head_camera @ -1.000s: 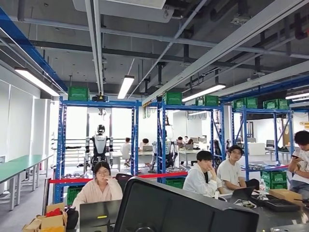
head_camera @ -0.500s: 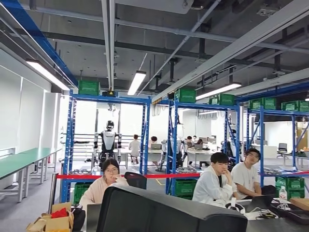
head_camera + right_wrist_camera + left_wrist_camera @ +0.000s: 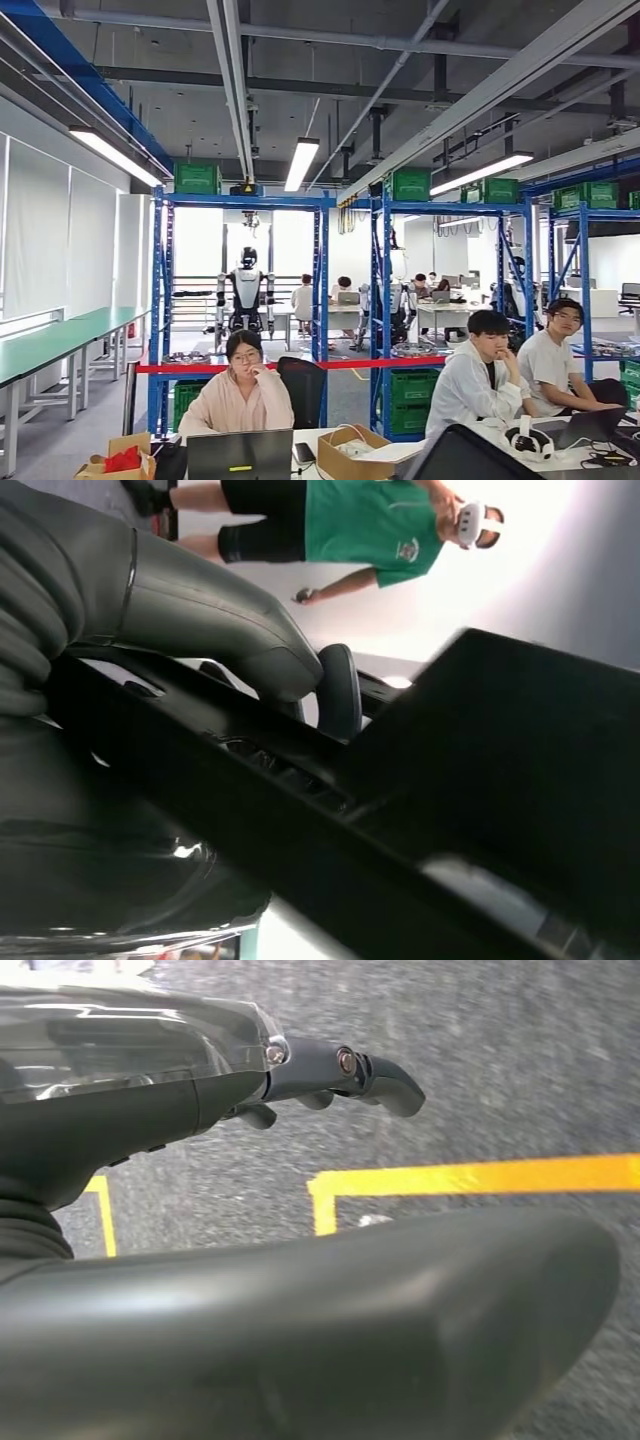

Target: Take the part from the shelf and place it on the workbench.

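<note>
L hand (image 3: 151,1130): holds nothing. Thumb (image 3: 317,1330) and dark fingers (image 3: 377,1075) stretched out straight, wide gap between them. It hangs over grey floor (image 3: 490,1050) w/ yellow tape lines (image 3: 483,1174), 1 long strip w/ a corner and 1 short strip.

R hand (image 3: 98,710): grips the black part (image 3: 490,780). Its thumb (image 3: 219,620) lies flat along the part's edge, and 1 dark fingertip shows past it. The part's long straight edge runs slantwise through the R wrist view. Beyond it stands 1 person (image 3: 362,520) in a green shirt w/ a white headset.

Head view: a corner of the same part pokes up at the bottom edge, right of centre. Behind it is a bench (image 3: 423,450) w/ 3 seated people, 1 at lower centre (image 3: 243,385) and 2 at lower right, plus 2 laptops (image 3: 240,452) and 2 cardboard boxes (image 3: 351,455). Red barrier tape (image 3: 226,368) crosses mid-frame. Blue shelf racks (image 3: 321,290) stand behind it, w/ green crates (image 3: 198,178) on top. 1 other humanoid robot (image 3: 247,292) stands between the rack posts at centre-left. An open aisle runs at lower left beside a long green bench (image 3: 53,340).
</note>
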Controlling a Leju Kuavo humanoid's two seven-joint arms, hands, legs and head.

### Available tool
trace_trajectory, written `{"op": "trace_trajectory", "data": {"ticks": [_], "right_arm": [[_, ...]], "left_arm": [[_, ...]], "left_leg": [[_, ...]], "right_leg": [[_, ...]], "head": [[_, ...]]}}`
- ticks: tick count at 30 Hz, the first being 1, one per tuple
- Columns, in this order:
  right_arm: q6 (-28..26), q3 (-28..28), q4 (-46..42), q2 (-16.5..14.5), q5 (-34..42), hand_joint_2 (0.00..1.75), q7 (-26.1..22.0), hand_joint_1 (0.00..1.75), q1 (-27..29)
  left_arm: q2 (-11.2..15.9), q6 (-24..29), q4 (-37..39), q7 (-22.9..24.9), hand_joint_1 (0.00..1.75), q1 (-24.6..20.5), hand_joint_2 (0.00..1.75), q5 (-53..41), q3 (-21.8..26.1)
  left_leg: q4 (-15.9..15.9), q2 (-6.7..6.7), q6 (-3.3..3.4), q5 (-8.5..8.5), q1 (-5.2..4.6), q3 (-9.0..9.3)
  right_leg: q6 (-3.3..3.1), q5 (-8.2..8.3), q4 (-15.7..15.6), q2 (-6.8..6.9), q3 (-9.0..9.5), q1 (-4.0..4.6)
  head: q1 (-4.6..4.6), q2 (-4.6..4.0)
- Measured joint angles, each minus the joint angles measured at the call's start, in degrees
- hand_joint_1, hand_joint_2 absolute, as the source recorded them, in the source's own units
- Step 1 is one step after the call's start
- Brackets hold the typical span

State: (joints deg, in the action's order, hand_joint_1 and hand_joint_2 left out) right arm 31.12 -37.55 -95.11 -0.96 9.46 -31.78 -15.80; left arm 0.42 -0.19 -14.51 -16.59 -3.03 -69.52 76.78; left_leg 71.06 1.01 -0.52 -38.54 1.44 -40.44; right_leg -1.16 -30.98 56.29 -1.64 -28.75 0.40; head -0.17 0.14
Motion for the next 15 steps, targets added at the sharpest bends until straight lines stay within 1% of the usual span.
{"op": "trace_trajectory", "data": {"ticks": [1,2,3,4,5,6,7,8,9,10,11,12,13,14,15], "right_arm": [[0.0,0.0,0.0,0.0,0.0,1.75,0.0,1.75,0.0],[0.0,0.0,0.1,0.0,0.0,1.75,0.0,1.75,0.0],[0.0,0.0,0.1,0.0,0.0,1.75,0.0,1.75,0.0],[0.0,0.0,0.1,0.0,0.0,1.75,0.1,1.75,0.1],[0.1,0.0,0.1,0.0,0.0,1.75,0.1,1.75,0.1],[0.1,0.0,-0.1,0.0,-0.1,1.75,0.1,1.75,0.0],[0.1,0.0,-0.2,-0.1,-0.1,1.75,0.1,1.75,0.0],[0.1,0.0,-0.3,-0.1,0.0,1.75,0.1,1.75,-0.1],[0.1,0.0,-0.4,-0.1,0.0,1.75,0.0,1.75,-0.2],[0.1,0.0,-0.4,-0.1,0.0,1.75,0.0,1.75,-0.1],[0.1,0.0,-0.4,-0.1,0.0,1.75,0.0,1.75,0.0],[0.1,0.0,-0.3,0.0,0.0,1.75,0.0,1.75,0.0],[0.1,0.0,-0.3,0.0,0.0,1.75,0.0,1.75,0.1],[0.1,0.0,-0.3,0.0,0.0,1.75,0.0,1.75,0.1],[0.1,0.0,-0.4,0.0,0.0,1.75,0.0,1.75,0.1]], "left_arm": [[0.0,0.0,0.0,0.0,0.00,0.1,1.75,0.0,0.0],[0.0,0.0,0.0,0.0,0.00,0.1,1.75,0.0,0.0],[0.0,0.0,0.0,0.0,0.00,0.2,1.75,0.0,0.1],[0.0,0.0,0.0,0.0,0.00,0.2,1.75,-0.1,0.1],[0.0,0.0,0.0,0.0,0.00,0.2,1.75,-0.1,0.1],[0.0,0.0,0.0,0.0,0.00,0.0,1.75,-0.1,0.2],[0.0,0.0,0.0,-0.1,0.00,-0.1,1.75,-0.1,0.2],[0.0,0.0,0.0,-0.1,0.00,-0.1,1.75,-0.1,0.2],[0.1,0.0,0.0,-0.2,0.00,-0.2,1.75,-0.1,0.2],[0.1,0.0,0.0,-0.2,0.00,-0.2,1.75,-0.1,0.2],[0.1,0.0,0.0,-0.2,0.00,-0.2,1.75,-0.1,0.2],[0.2,-0.1,0.0,-0.1,0.00,-0.2,1.75,-0.2,0.2],[0.2,-0.1,0.0,0.0,0.00,-0.2,1.75,-0.2,0.2],[0.1,-0.1,0.0,0.1,0.00,-0.1,1.75,-0.3,0.2],[0.1,0.0,0.0,0.2,0.00,-0.1,1.75,-0.3,0.2]], "left_leg": [[-2.6,-0.13,-0.02,3.13,0.07,-0.35],[-5.5,-0.28,0.01,7.67,0.04,-0.78],[-7.6,-0.43,0.12,11.53,-0.07,-1.07],[-8.9,-0.51,0.32,14.34,-0.27,-1.36],[-9.5,-0.54,0.60,15.18,-0.54,-1.57],[-9.4,-0.50,0.96,14.67,-0.65,-1.27],[-9.6,-0.42,1.32,14.33,-0.68,-0.82],[-9.8,-0.40,1.64,13.91,-0.62,-0.16],[-10.0,-0.36,1.92,13.53,-0.50,0.61],[-10.3,-0.34,2.11,13.05,-0.47,1.34],[-10.4,-0.35,2.23,12.55,-0.47,1.98],[-10.5,-0.35,2.32,12.02,-0.51,2.58],[-10.5,-0.31,2.37,11.41,-0.57,3.26],[-10.5,-0.23,2.41,10.81,-0.63,4.01],[-10.5,-0.14,2.43,10.16,-0.68,4.92]], "right_leg": [[0.17,-1.22,0.0,0.06,1.48,0.01],[0.42,-2.45,0.2,0.11,2.82,0.06],[0.74,-3.45,0.3,0.10,3.62,0.11],[1.08,-4.21,0.3,0.08,4.10,0.08],[1.42,-4.68,0.3,0.05,4.41,-0.01],[1.77,-4.78,0.2,0.03,4.51,-0.14],[2.10,-4.62,0.9,0.14,4.49,-0.28],[2.43,-4.29,2.9,0.32,3.67,-0.35],[2.74,-4.18,5.8,0.48,2.05,-0.40],[3.01,-4.66,9.6,0.66,-0.39,-0.45],[3.18,-5.89,13.4,0.77,-3.29,-0.50],[3.26,-7.53,16.3,0.81,-5.97,-0.52],[3.23,-8.81,17.9,0.84,-8.18,-0.50],[3.08,-9.01,17.8,0.85,-9.53,-0.44],[2.82,-7.45,15.8,0.86,-9.94,-0.27]], "head": [[0.00,-0.01],[0.00,-0.01],[-0.03,-0.01],[-0.07,-0.01],[-0.11,0.00],[-0.15,0.00],[-0.16,0.00],[-0.16,0.00],[-0.16,-0.01],[-0.16,0.00],[-0.17,0.00],[-0.17,0.00],[-0.17,-0.01],[-0.16,-0.01],[-0.16,-0.01]]}}
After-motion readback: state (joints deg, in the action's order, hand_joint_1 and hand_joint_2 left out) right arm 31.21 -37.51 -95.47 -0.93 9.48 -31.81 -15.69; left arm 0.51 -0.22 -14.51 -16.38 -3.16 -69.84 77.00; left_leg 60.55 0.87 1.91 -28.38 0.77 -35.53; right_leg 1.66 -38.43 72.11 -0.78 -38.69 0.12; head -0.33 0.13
